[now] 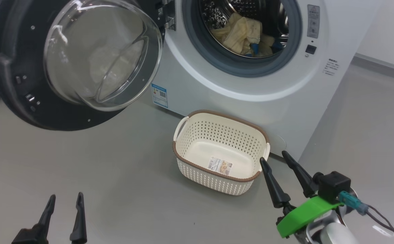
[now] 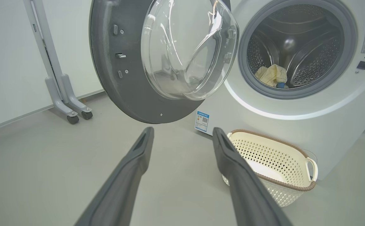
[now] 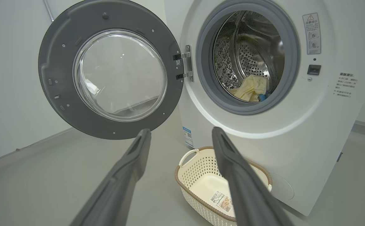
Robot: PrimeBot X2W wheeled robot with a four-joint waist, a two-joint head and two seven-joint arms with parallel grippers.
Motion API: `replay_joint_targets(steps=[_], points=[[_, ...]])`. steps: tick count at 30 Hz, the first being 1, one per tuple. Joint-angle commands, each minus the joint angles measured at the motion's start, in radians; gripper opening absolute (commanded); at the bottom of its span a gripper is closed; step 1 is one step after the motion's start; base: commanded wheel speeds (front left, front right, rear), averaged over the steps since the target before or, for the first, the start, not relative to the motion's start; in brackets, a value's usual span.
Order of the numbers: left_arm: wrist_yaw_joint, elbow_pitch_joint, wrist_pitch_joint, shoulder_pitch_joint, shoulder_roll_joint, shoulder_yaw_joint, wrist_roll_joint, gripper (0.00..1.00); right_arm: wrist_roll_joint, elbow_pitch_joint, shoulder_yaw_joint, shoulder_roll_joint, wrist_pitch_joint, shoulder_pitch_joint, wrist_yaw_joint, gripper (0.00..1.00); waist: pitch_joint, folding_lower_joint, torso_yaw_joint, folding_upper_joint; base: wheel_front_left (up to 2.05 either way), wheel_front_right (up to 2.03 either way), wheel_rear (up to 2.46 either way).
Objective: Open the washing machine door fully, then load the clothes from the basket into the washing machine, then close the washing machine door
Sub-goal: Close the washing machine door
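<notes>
Perforated cream basket (image 1: 197,137) beside glossy domed door (image 1: 81,64)

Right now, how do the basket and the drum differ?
The basket is empty apart from its label sticker; the drum holds the pale yellow clothes. The basket is cream plastic and opens upward on the floor; the drum is steel and opens to the front. Both have perforated walls.

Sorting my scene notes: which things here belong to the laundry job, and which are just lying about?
Job: door, washing machine, clothes, basket.
Lying about: wheeled stand.
</notes>
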Motion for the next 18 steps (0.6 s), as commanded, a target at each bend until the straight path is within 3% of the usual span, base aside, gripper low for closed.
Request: replay_joint_targets(steps=[1, 18], points=[[0.003, -0.038, -0.011, -0.031, 0.020, 0.038, 0.008, 1.00, 0.005, -0.034, 0.018, 0.000, -0.007, -0.031, -0.003, 1.00, -0.005, 0.0000, 0.027, 0.0000, 0.00, 0.00, 0.00], [0.037, -0.103, -0.011, 0.013, 0.003, 0.090, -0.018, 1.00, 0.016, 0.005, 0.096, 0.000, -0.007, -0.094, -0.003, 1.00, 0.021, 0.0000, 0.060, 0.0000, 0.00, 0.00, 0.00]])
